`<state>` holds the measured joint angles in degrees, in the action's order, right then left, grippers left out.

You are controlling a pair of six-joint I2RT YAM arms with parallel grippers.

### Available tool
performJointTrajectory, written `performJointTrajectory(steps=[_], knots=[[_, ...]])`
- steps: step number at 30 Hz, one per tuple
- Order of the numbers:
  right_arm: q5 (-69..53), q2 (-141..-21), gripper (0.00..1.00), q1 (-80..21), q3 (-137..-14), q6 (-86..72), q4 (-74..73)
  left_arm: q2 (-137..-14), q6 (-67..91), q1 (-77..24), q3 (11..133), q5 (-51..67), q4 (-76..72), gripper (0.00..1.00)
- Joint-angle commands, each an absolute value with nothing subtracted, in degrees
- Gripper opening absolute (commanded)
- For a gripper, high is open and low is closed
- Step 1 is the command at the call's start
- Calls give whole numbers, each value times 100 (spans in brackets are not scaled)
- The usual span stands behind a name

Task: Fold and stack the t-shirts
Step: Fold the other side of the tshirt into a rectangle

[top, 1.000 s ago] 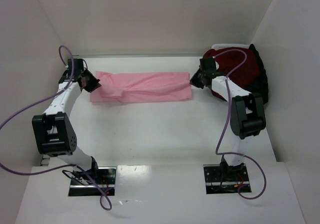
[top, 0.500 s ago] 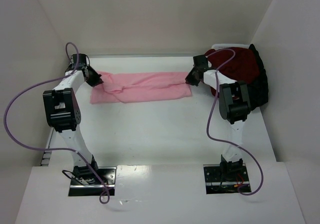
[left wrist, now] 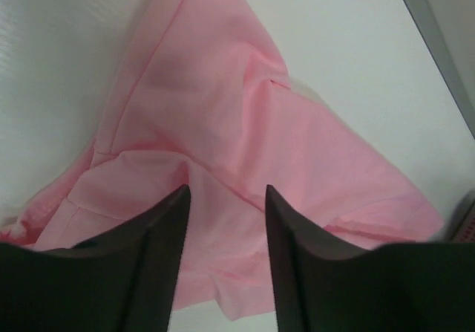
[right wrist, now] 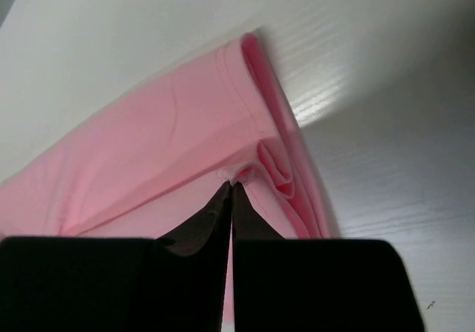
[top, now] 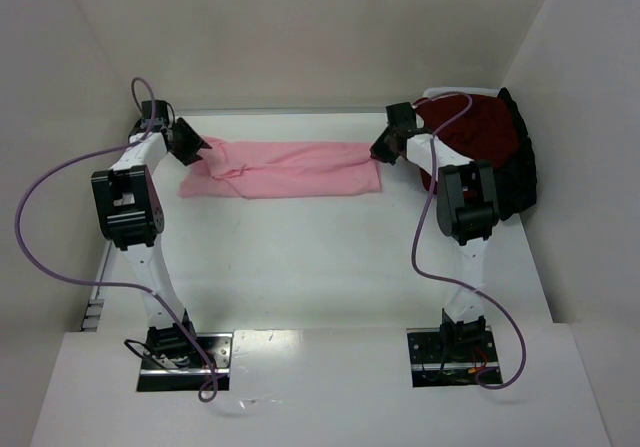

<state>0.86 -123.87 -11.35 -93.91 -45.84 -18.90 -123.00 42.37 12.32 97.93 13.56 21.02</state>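
The light pink t-shirt (top: 285,170) lies folded into a long band across the far part of the table. At its left end my left gripper (top: 198,147) stands open; in the left wrist view the pink t-shirt (left wrist: 237,124) lies beyond and between the parted fingers (left wrist: 159,235), with nothing pinched. My right gripper (top: 380,153) is at the band's right end, shut on a fold of the pink t-shirt (right wrist: 185,139) right at its tips (right wrist: 231,187). A dark red t-shirt (top: 478,132) and a black t-shirt (top: 522,172) are heaped at the far right.
White walls close in the table on the left, back and right. The heap of dark shirts sits against the right wall behind my right arm (top: 465,202). Purple cables loop off both arms.
Both arms lowered the pink shirt's ends toward the table. The left gripper has opened and let go of its end; the right stays shut on its end.
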Motion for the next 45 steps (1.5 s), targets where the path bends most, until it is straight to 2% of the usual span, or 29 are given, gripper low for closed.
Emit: performJointTrajectory(steps=[1, 4, 6, 7, 10, 12, 16, 20, 24, 30, 38, 42, 44, 45], knots=[[202, -12542, 5, -1055, -9834, -4606, -1890, -12375, 4000, 1266, 10055, 1687, 1951, 55], [-9, -12665, 22, -1055, -10001, -4492, -1758, -12314, 3816, 1266, 10116, 1757, 1951, 68], [-88, -12665, 34, -1055, -10072, -4439, -1609, -12261, 3710, 1266, 10186, 1811, 2003, 72], [-88, -12613, 49, -1055, -10151, -4438, -1608, -12174, 3657, 1266, 10187, 1811, 2004, 78], [-175, -12499, 64, -1055, -10510, -4438, -1669, -11884, 3455, 1266, 10239, 1758, 2092, 87], [-359, -12411, 65, -1055, -10669, -4272, -1609, -11699, 3375, 1266, 10099, 1758, 2162, 92], [-1052, -12278, 67, -1326, -11151, -4122, -1397, -10989, 3428, 1266, 9143, 1890, 2005, 93], [-1371, -12663, 67, -1809, -11583, -4000, -1397, -10767, 3577, 1266, 8377, 1775, 1890, 93], [-1547, -13181, 65, -2346, -12137, -3946, -1739, -10836, 3700, 1327, 8191, 1775, 1714, 87], [-1556, -13842, 64, -2961, -13007, -3885, -2223, -11399, 4043, 1389, 7999, 2935, 1206, 76], [-1178, -13563, 64, -2962, -12657, -3780, -2276, -11979, 4280, 1389, 8182, 3234, 844, 74], [-932, -13211, 64, -2962, -12192, -3779, -2084, -12111, 4517, 1389, 8183, 3234, 449, 64], [-862, -13079, 64, -2962, -11866, -3779, -2013, -12234, 4702, 1389, 8244, 3357, 343, 56], [-783, -12956, 64, -2962, -11752, -3779, -1943, -12234, 4772, 1389, 8322, 3357, 238, 47]])
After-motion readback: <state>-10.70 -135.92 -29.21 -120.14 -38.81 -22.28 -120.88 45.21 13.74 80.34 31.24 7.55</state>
